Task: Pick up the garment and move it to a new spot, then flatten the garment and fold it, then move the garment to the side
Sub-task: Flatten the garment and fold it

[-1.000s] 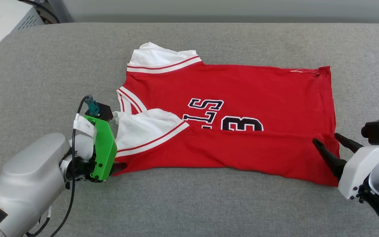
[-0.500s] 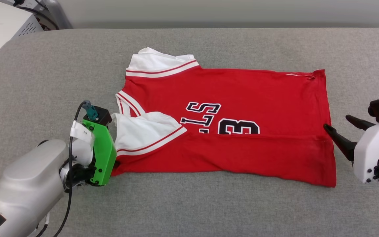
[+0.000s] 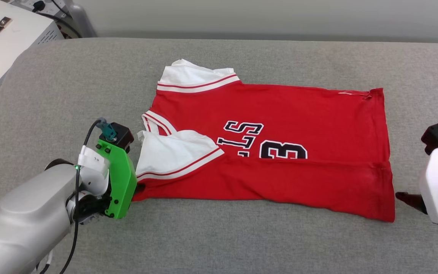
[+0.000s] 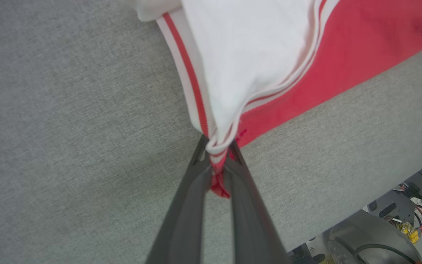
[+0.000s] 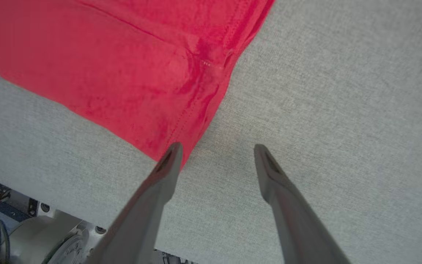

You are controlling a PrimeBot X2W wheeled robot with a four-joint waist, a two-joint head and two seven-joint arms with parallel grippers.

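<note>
1. Red jersey-knit garment (image 3: pixel 280 125) with white short sleeves, striped red-and-white trim and black, white-outlined lettering lies flat on the grey, coarse-woven padded surface (image 3: pixel 242 236); its collar points to the robot's left and its hem to the right; the near part is folded up over the bottom of the lettering.
2. Left gripper (image 4: pixel 216 146), two long, dark, tapering fingers, is pinched tight on a bunched bit of striped trim and red cloth at the garment's near left corner, just below the folded-in white sleeve.
3. Right gripper (image 5: pixel 216 154) stands spread wide with nothing between its fingers; one tip is at the near hem corner, the other over bare grey weave.
4. The left wrist view shows the pinch itself; in the head view a glossy green plastic bracket (image 3: pixel 122 182) on that wrist covers it; the head view adds the lettering and a white metal cabinet (image 3: pixel 10 42) at far left.
5. A second ago the right fingers lay over the hem corner; now they sit beside it, off the cloth; the head camera has shifted, and the garment's lay looks unchanged.
</note>
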